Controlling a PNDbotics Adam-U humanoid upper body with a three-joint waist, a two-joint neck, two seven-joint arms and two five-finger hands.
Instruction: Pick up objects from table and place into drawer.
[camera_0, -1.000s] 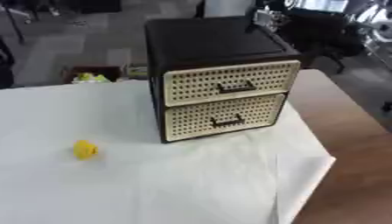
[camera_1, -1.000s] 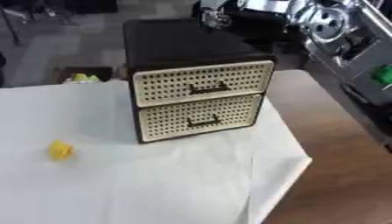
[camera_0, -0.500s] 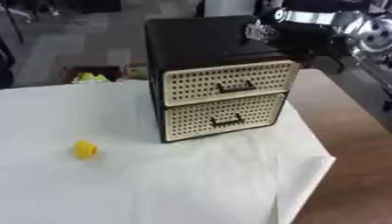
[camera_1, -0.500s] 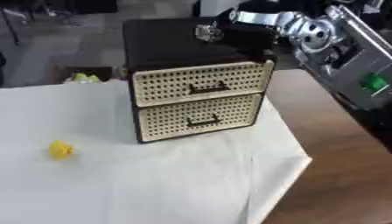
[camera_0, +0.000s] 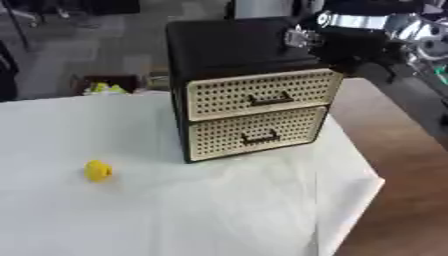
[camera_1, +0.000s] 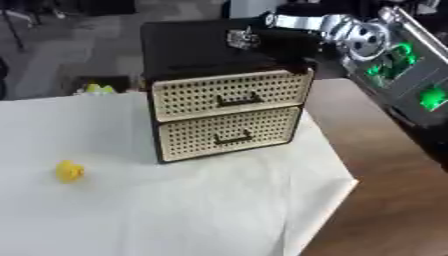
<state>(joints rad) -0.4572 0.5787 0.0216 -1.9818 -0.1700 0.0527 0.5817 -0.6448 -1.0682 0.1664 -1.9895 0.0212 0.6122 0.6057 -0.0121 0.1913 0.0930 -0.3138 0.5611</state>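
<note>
Two shut drawers (camera_0: 254, 116), yellow object (camera_0: 98, 170) on cloth (camera_0: 210, 210)

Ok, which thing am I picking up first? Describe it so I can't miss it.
Start at the dark two-drawer cabinet standing on the white cloth. Look to its left and nearer you, out on the open cloth: the small yellow object lies there alone. It is the only loose, brightly coloured thing on the cloth.

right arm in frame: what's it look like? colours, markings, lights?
The right arm is mostly black, with polished silver round joint housings. A flat dark panel along it carries bright green lit patches. The right hand is black, with a small silver fitting; its fingers are too blurred to make out. The left arm is not in view.
</note>
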